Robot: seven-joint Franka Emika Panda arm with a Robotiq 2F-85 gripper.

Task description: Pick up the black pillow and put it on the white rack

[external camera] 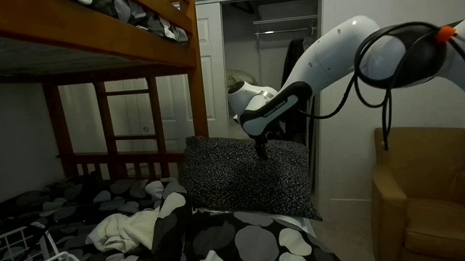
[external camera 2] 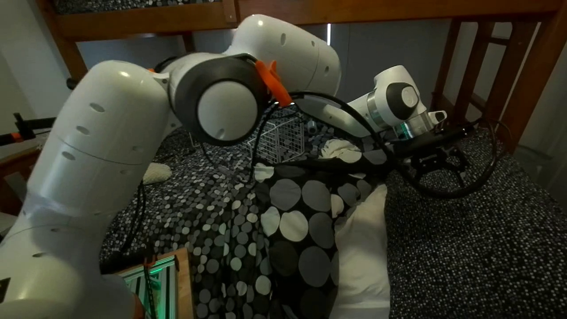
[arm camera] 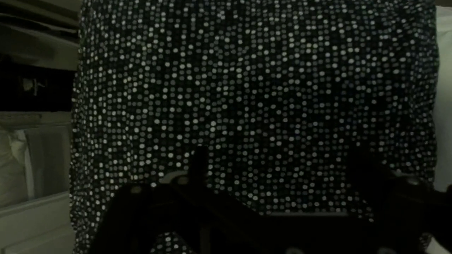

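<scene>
Claw (arm camera: pixel 279 148) stands spread wide, its jaws well apart, with no hold on anything; just beyond lies the speckled face of the black pillow (external camera: pixel 241 183), though whether they touch we cannot tell; we judge it light, soft and floppy, hard to damage; we would pinch an edge or corner, since the broad face could slide out of a grip; in an exterior view it rests at the far right of the rumpled, circle-patterned bedding (external camera: pixel 256 247), with the white rack (external camera: pixel 63 256) near left; past these, in dim light, we see a closet (external camera: pixel 242 46) and, to the right, a tan armchair (external camera: pixel 427 152).
</scene>
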